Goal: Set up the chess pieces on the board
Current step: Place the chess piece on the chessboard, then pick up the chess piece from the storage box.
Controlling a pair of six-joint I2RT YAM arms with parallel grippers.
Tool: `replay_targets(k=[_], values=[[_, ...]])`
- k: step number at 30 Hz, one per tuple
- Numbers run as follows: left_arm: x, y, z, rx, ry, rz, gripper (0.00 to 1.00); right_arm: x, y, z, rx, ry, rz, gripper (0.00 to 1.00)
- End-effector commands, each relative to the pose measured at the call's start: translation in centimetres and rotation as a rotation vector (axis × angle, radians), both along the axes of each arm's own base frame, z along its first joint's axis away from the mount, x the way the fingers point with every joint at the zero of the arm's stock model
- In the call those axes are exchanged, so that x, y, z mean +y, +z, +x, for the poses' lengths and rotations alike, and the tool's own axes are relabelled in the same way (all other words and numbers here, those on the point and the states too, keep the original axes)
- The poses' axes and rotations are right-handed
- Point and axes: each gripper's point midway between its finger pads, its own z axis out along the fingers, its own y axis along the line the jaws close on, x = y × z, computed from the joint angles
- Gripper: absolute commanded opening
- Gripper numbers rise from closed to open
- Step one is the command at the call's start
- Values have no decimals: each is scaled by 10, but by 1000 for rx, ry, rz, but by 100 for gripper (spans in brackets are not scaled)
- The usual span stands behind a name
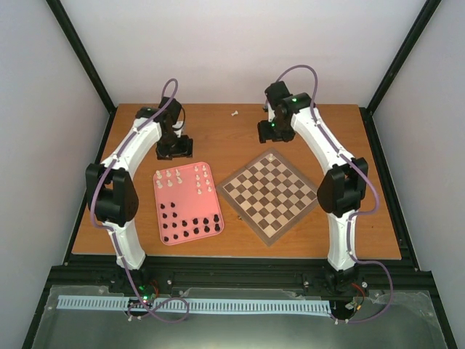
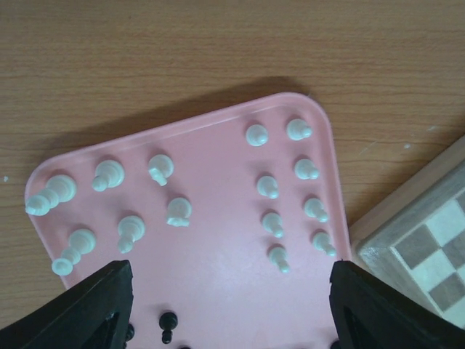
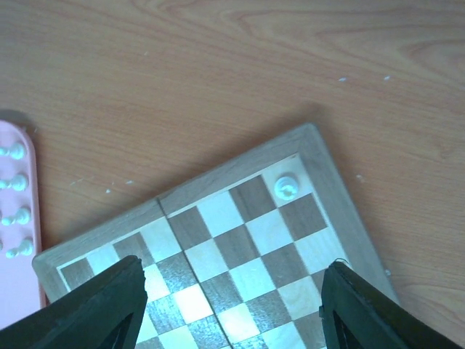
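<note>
The board (image 1: 270, 195) lies diamond-wise right of centre. One white piece (image 3: 285, 187) stands on its far corner square, the other squares (image 3: 218, 211) in view are bare. My right gripper (image 3: 231, 305) hovers open above that corner (image 1: 270, 131), nothing between its fingers. The remaining chess pieces stand on a pink tray (image 1: 187, 202): white ones (image 2: 267, 186) at the far end, black ones (image 2: 168, 320) at the near end. Over the tray's far edge my left gripper (image 2: 232, 305) hangs open and empty (image 1: 174, 149).
A single small white piece (image 1: 235, 113) lies on the bare wood table near the back edge. The tray's right edge (image 3: 14, 276) sits close to the board's left corner (image 2: 429, 254). Black frame posts stand at the table's corners.
</note>
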Motion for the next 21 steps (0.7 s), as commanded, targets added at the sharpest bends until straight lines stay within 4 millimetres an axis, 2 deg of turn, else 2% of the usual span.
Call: replay_targets(k=[1, 7, 13, 21], values=[[17, -18, 7, 6, 88, 16, 70, 20, -5, -14, 27, 41, 36, 66], [28, -46, 12, 41, 136, 52, 65, 30, -19, -25, 57, 67, 48, 66], [29, -64, 20, 57, 156, 62, 60, 29, -28, -29, 79, 75, 32, 66], [32, -84, 21, 80, 170, 84, 57, 25, -34, -35, 95, 72, 21, 67]])
